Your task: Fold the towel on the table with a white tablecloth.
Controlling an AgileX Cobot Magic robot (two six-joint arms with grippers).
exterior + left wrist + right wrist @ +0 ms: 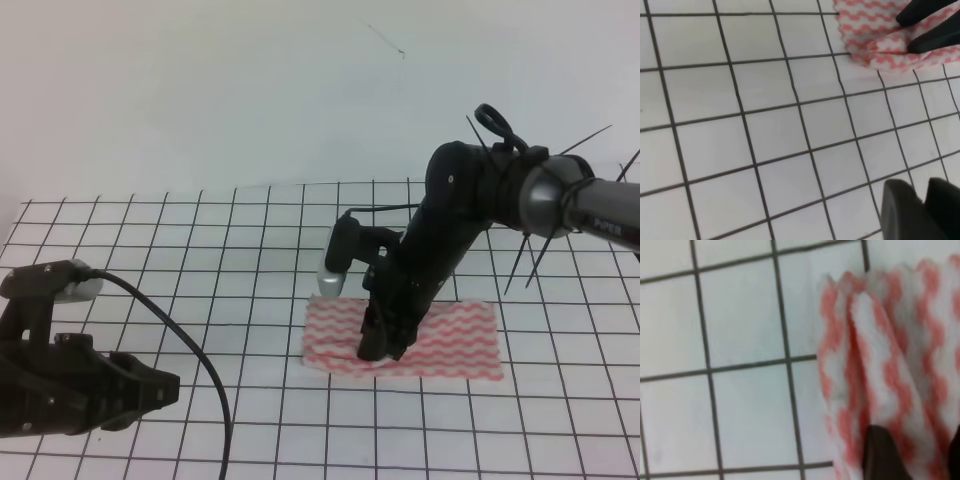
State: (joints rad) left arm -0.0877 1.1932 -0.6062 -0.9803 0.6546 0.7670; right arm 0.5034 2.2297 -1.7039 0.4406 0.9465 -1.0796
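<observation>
Item 1. Right gripper: black, pointed straight down, tips on the towel's near-left part. In the right wrist view one dark finger sits against a raised ridge of cloth, and the left wrist view shows two dark tips either side of a bunched fold. Judged clamped on that pinch of towel, jaws clearly apart with the cloth between them.

Item 2. Towel: thin cloth, pink-red and white wavy stripes, lying mostly flat just right of the table's centre. Long axis runs 9 o'clock to 3 o'clock in the high view. The pinch is toward the 9 o'clock end, near the front edge; the greater part of the cloth stretches away from the gripper toward 3 o'clock. No fold yet completed, as judged from its flat lie.

Item 3. Tablecloth: white, thin black square grid, covering the table beneath the towel and on every side of it.

Item 4. Left gripper: black, low at 8 o'clock of the towel, well apart from it, holding nothing. Its finger ends show at the bottom of the left wrist view with a narrow gap between them; jaws slightly apart.

Item 5. Cable: black, looping from the left arm down across the grid.

Governing relation: the right arm is much the nearer and already holds the 9 o'clock end, so a fold would likely carry that end toward 3 o'clock, along the long axis.
</observation>
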